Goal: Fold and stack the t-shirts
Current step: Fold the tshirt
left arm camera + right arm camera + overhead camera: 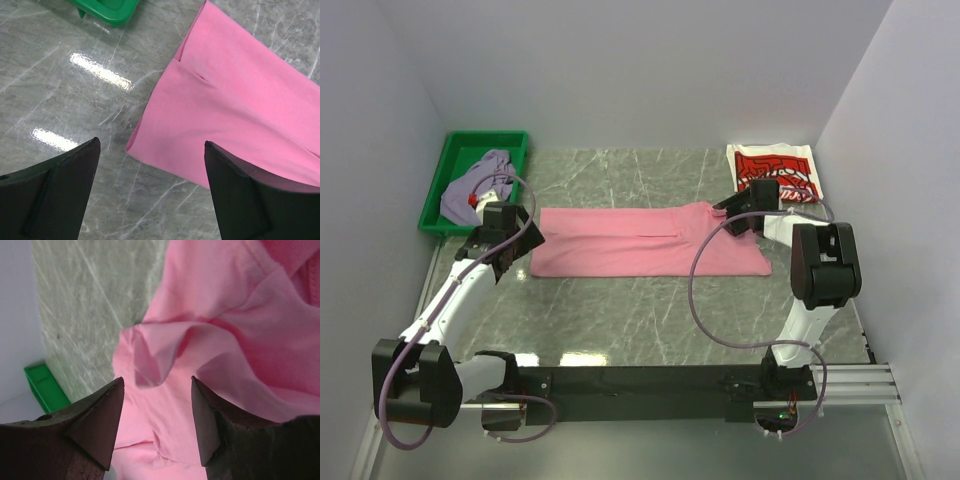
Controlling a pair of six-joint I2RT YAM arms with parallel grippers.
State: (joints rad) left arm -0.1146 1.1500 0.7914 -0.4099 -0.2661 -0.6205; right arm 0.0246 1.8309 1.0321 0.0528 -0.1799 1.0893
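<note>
Where the pink tee (pixel 650 240) lies at table (pixel 620 320) ctr, folded to a long strip, the left gripper (pixel 152 142) hangs w/ jaws apart over its left end, the right gripper (pixel 157 380) likewise, astride a raised pucker. Step: cross-fold; next, prob. both must pinch cloth.

Top external: high at the near edge, looking down.
Left wrist: close above surface (pixel 60 110).
Right wrist: closer.
Shared: pink t-shirt (pixel 640 245).
</note>
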